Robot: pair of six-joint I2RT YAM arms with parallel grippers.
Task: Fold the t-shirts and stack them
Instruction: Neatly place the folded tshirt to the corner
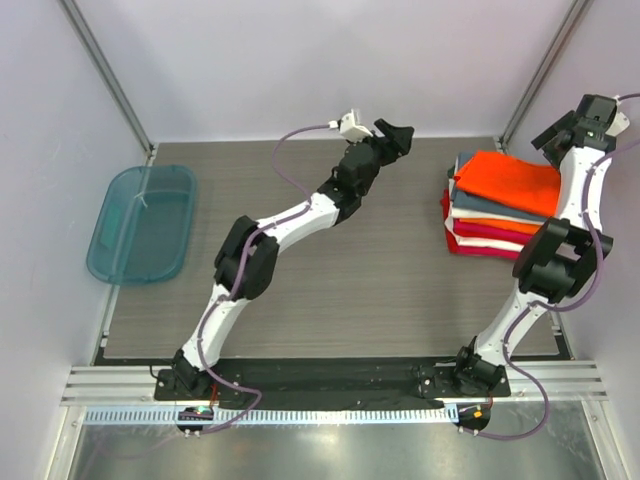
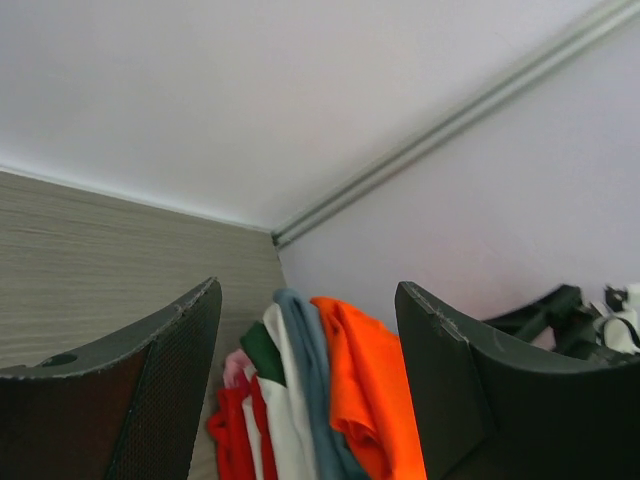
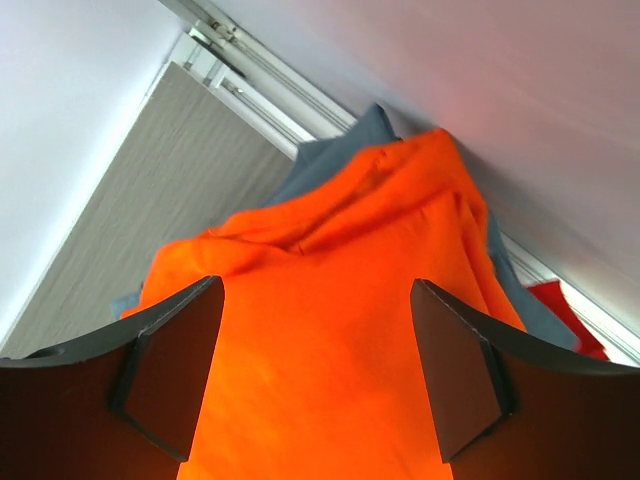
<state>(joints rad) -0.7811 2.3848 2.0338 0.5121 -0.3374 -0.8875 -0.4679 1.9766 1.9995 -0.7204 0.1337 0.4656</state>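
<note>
Folded t-shirts form a stack [image 1: 495, 220] at the table's right edge. A bright orange t-shirt [image 1: 512, 182] lies on top, over slate blue-grey [image 1: 480, 203], white and crimson layers. My right gripper [image 1: 556, 134] hovers just above the stack's far right corner. In the right wrist view it [image 3: 317, 287] stands open over the orange t-shirt [image 3: 330, 240], holding nothing. My left gripper [image 1: 398, 135] is raised left of the stack, apart from it. Through the left wrist view its open, empty fingers [image 2: 308, 290] frame the stack [image 2: 300, 400] from the side.
A translucent teal tub [image 1: 142, 222] stands at the table's left edge. Grey wood-grain table [image 1: 330, 290] stretches between tub and stack. White walls with metal posts close in the back and both sides.
</note>
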